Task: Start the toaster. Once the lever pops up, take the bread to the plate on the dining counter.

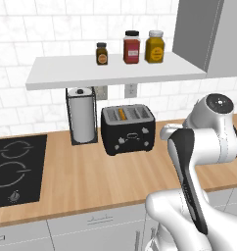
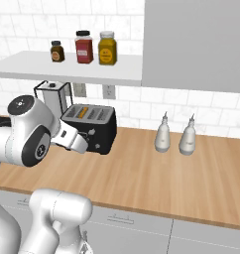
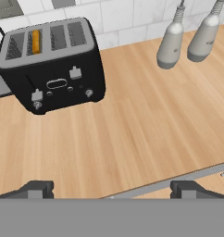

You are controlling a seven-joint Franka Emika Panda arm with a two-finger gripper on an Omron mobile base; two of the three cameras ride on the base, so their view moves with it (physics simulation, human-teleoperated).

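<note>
The boxy black toaster (image 1: pixel 128 129) with a grey slotted top stands on the light wooden counter (image 1: pixel 91 176), near the white tiled wall. It has four slots. On its front there are small white marks, two little levers and an oval window between them. A thin golden-orange slice of bread (image 3: pixel 35 41) sits in the second slot from the left in the hand view; only its upper edge shows, so I cannot tell how deep it goes.

Just beside the toaster, on its left in the left base view, stands a black paper-towel holder with a white roll (image 1: pixel 82 119). Further left, a black hob (image 1: pixel 15 169) is set in the counter. Two grey pear-shaped bottles (image 2: pixel 174 135) stand well apart from the toaster. On the white shelf (image 1: pixel 110 71) above are three spice jars (image 1: pixel 131 49).

The two-finger gripper (image 3: pixel 112 190) hangs over the counter edge, apart from the toaster, its jaws spread wide and holding nothing.
</note>
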